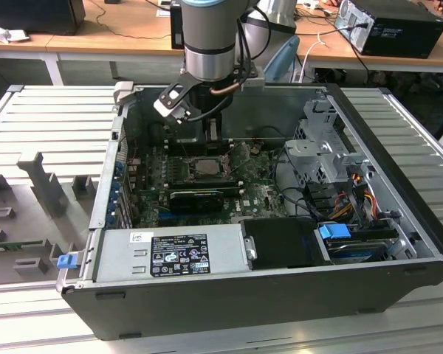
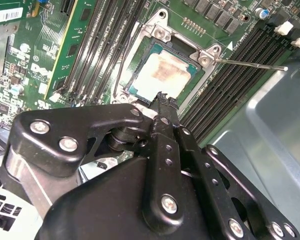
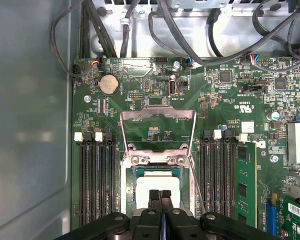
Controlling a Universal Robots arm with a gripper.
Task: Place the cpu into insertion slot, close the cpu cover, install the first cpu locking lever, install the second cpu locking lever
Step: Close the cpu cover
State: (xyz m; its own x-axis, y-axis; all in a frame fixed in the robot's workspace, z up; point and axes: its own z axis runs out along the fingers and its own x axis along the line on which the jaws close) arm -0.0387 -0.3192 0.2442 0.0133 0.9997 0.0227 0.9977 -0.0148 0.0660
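The cpu (image 2: 162, 72), silvery top smeared with tan residue, lies flat in the insertion slot (image 2: 142, 56) on the green board. In the first wrist view the cpu (image 3: 157, 184) sits just beyond my fingertips. The cpu cover (image 3: 157, 113), a thin silver frame, stands swung up and open past the slot's hinge screws. One thin locking lever (image 2: 250, 64) sticks out sideways; another (image 2: 121, 60) runs along the slot's right side in the first wrist view. My gripper (image 3: 160, 194) is shut with nothing between its fingers, its tip (image 2: 162, 98) at the cpu's near edge. In the exterior view the gripper (image 1: 205, 147) hangs over the slot (image 1: 204, 168).
Long black memory slots (image 3: 96, 175) flank the socket on both sides. A black expansion card (image 1: 198, 198) lies in front of the socket. Cables (image 3: 190, 35) cross the back of the case. The power supply (image 1: 173, 253) and drive cage (image 1: 321, 158) wall in the board.
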